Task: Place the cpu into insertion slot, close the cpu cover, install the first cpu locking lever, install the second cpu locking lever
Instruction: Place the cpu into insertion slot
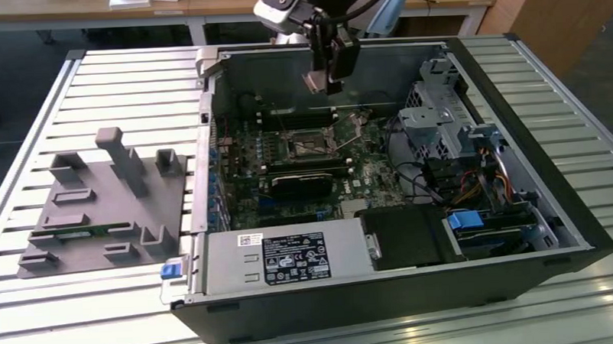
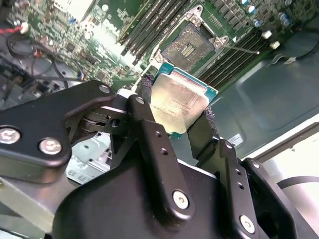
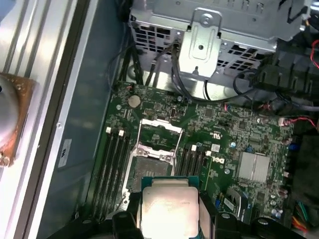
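While in gripper (image 2: 177, 101), cpu (image 2: 175, 105) lies flat

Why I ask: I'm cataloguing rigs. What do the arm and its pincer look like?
The pincer is matt black: two jointed fingers with small holes, fastened by silver screws. In the exterior view, the wrist above is silver-grey.

The gripper (image 2: 177, 102) is matte black, with jointed links and silver screws (image 2: 180, 199).
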Tool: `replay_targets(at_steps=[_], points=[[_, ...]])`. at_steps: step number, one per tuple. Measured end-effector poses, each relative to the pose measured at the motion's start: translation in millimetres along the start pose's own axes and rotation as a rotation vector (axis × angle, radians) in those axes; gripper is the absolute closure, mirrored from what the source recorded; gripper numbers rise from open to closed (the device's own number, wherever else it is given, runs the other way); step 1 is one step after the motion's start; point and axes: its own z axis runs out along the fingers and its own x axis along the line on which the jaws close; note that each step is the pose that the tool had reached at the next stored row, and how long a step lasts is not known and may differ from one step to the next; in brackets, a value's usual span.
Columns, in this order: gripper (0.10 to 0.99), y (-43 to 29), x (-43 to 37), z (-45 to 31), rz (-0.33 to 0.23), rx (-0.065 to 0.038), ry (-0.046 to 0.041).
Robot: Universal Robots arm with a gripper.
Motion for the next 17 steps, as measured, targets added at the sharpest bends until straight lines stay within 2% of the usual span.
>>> replay_targets(at_steps=[5, 17], points=[[0.545, -0.4, 0.2, 5.4, 0.081, -0.001, -0.0066], [0.545, -1.9, 0.7, 25.5, 0.085, 0.000, -0.0067]])
